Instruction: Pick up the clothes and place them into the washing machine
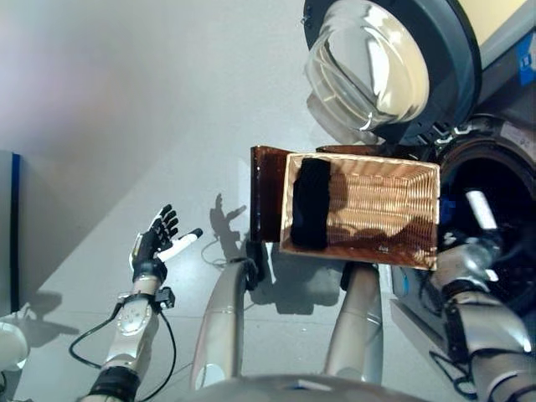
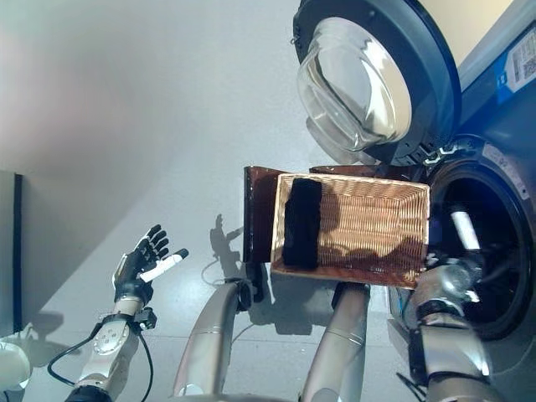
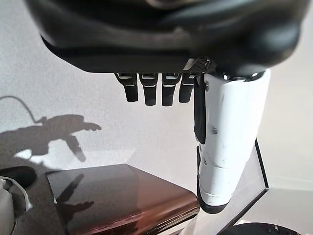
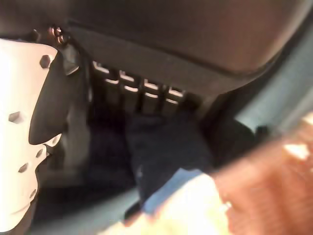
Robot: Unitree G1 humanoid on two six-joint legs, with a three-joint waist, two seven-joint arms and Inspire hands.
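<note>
A smooth grey floor (image 1: 126, 100) under soft light, shadows cast across it.

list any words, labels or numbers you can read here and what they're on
No text can be read.
A blue and white sticker sits on the washing machine at its upper right corner; its print is too small to read.
The basket and the black cloth show no writing.

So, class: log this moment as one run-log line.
left hand: open, idle | right hand: at washing machine drum, fingers unclear | black garment: in wicker basket | door: open
</note>
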